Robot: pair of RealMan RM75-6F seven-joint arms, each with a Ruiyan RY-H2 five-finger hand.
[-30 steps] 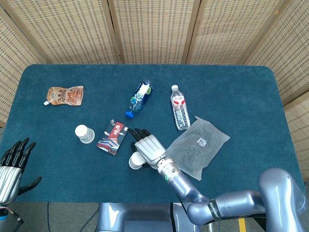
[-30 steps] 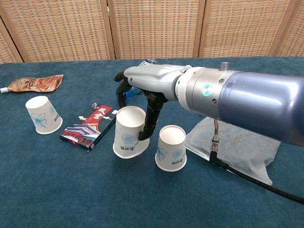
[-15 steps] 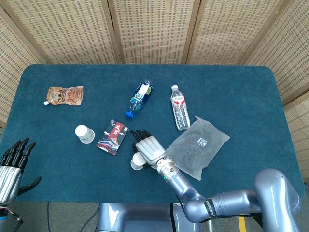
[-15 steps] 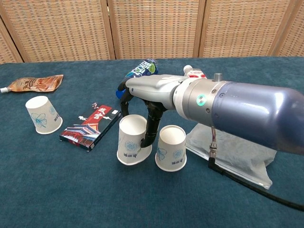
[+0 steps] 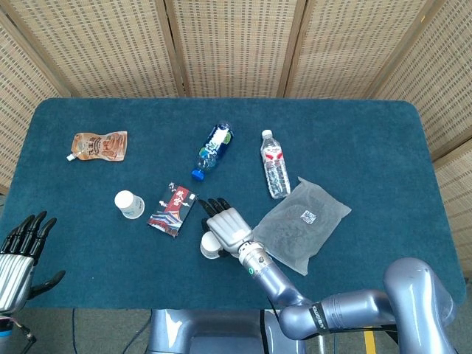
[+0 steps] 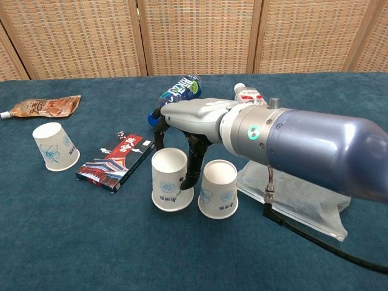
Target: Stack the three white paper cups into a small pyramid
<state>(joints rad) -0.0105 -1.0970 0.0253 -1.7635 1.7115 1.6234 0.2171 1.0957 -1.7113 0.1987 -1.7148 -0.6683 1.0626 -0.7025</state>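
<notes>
Near the table's front edge our right hand (image 6: pixel 189 124) pinches an upside-down paper cup (image 6: pixel 169 180) just left of its twin (image 6: pixel 218 189); the third cup (image 6: pixel 54 146) stands well left, nearer our open left hand (image 5: pixel 21 254).

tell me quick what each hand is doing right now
Left hand: open, holding nothing, off the table's near left edge.
Right hand: gripping a white paper cup that stands inverted on the table.
</notes>
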